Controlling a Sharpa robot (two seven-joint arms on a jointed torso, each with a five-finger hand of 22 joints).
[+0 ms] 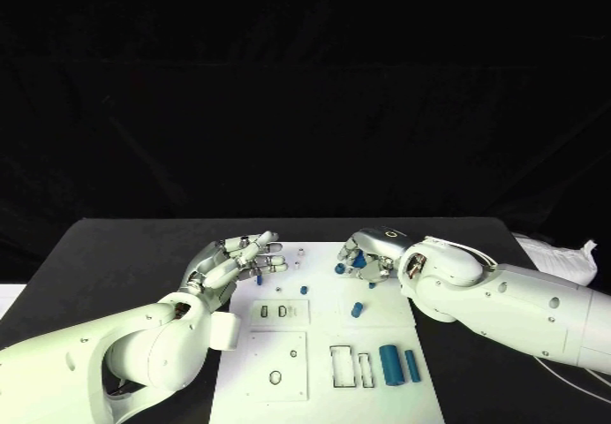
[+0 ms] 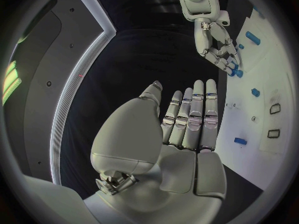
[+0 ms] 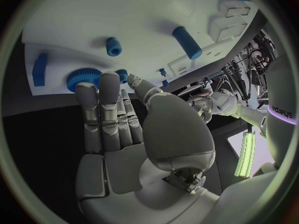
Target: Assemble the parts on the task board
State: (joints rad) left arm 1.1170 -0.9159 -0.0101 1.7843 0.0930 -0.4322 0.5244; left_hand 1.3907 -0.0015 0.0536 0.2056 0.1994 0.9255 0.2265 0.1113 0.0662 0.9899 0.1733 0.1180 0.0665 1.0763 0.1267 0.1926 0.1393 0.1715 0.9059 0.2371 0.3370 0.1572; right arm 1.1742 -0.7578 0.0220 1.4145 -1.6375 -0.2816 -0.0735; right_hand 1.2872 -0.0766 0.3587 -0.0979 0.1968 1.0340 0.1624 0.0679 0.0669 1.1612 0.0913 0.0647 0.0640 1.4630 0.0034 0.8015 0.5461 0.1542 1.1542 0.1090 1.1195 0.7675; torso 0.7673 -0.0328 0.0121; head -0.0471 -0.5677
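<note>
Task board [image 1: 287,353] lies mid-table, white, on the black table [image 1: 115,256]; both hands sit at its far end.

L hand [image 1: 242,261] hovers at the board's far-left corner, fingers straight and close together, palm bare — holds nothing. In L wrist view the same hand [image 2: 187,129] is flat and extended over the black table, with the board's edge [image 2: 249,149] just beside the fingertips. A small blue peg [image 1: 259,279] stands just beside this hand on the board.

R hand [image 1: 369,256] is at the board's far-right side, fingers bent down over a blue gear [image 3: 82,78]. R wrist view: fingertips [image 3: 99,87] touch or overlap the gear's rim, but can't tell if it's actually gripped — fingers look mostly straight, not wrapped.

Other parts, well apart from both hands: a short blue cylinder [image 1: 358,308] mid-board, a small blue peg [image 1: 305,288] nearer L hand, and two long blue bars [image 1: 391,363] standing side by side near the board's near-right end beside rectangular slots [image 1: 343,365].
</note>
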